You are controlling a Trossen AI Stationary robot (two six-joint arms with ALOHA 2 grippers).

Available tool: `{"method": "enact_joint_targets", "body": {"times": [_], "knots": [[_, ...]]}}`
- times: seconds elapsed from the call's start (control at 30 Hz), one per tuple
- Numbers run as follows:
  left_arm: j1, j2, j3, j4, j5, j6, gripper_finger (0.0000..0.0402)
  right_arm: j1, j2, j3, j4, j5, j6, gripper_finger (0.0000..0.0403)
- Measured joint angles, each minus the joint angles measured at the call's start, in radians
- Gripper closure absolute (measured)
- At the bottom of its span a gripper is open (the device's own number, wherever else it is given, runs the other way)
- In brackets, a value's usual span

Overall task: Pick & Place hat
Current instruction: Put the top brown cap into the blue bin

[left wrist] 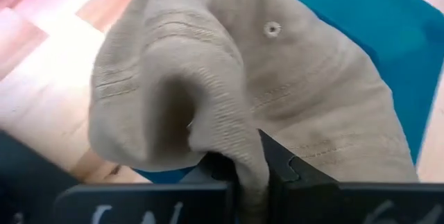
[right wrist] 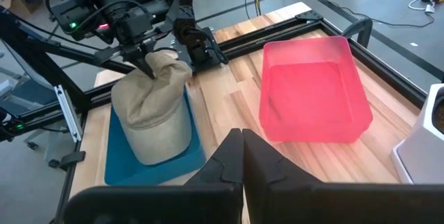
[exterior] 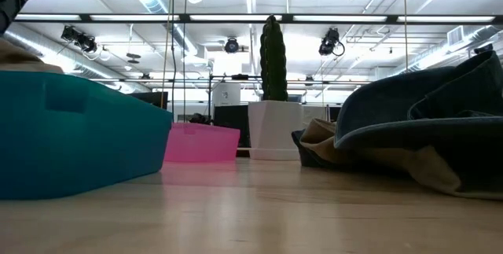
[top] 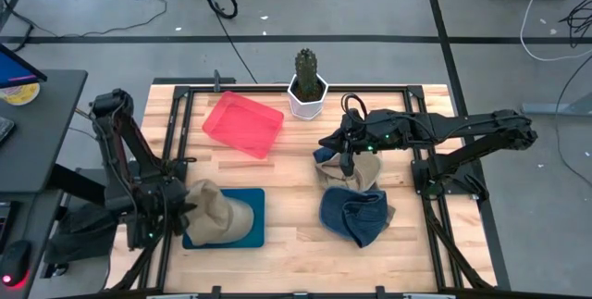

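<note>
A tan cloth hat (top: 222, 208) sits in a teal tray (top: 252, 231) near the table's near-left corner. My left gripper (top: 188, 208) is shut on it, and the right wrist view shows it (right wrist: 148, 68) at the top of the hat (right wrist: 152, 109). My right gripper (top: 349, 154) hovers shut, holding nothing, over a tan and dark hat (top: 359, 171) at mid-table. Its fingers (right wrist: 242, 148) meet at a point. A blue denim hat (top: 356, 218) lies on tan cloth nearer the near edge. My left gripper pinches a bunched fold of the tan hat's cloth (left wrist: 244, 156) between its two fingers (left wrist: 288, 172), at the hat's top on the side toward the table's left edge. The fingers come from above, pointing down. The hat's lower part rests in the teal tray (right wrist: 114, 165).
A pink tray (top: 243, 123) lies on the far-left part of the table. A white pot with a cactus (top: 308, 88) stands at the far edge. Black frame rails (top: 427, 165) run along the table's sides. Bare wood (top: 287, 202) shows between the teal tray and the blue hat.
</note>
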Motion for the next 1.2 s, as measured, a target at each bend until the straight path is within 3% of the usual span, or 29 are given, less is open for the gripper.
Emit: {"method": "enact_joint_targets", "body": {"times": [0.2, 0.47, 0.63, 1.2], "knots": [[0.000, 0.012, 0.000, 0.109, 0.002, 0.082, 0.0378, 0.000, 0.000, 0.000, 0.000, 0.000, 0.000, 0.0403], [0.000, 0.054, 0.000, 0.130, -0.008, 0.077, 0.0378, 0.000, 0.000, 0.000, 0.000, 0.000, -0.011, 0.0403], [0.000, 0.055, 0.000, 0.165, -0.071, 0.052, 0.0378, 0.000, 0.000, 0.000, 0.000, 0.000, -0.011, 0.0403], [-0.010, 0.055, -0.002, 0.192, -0.056, -0.146, 0.0368, 0.000, 0.000, 0.000, 0.000, 0.000, -0.030, 0.0403]]}}
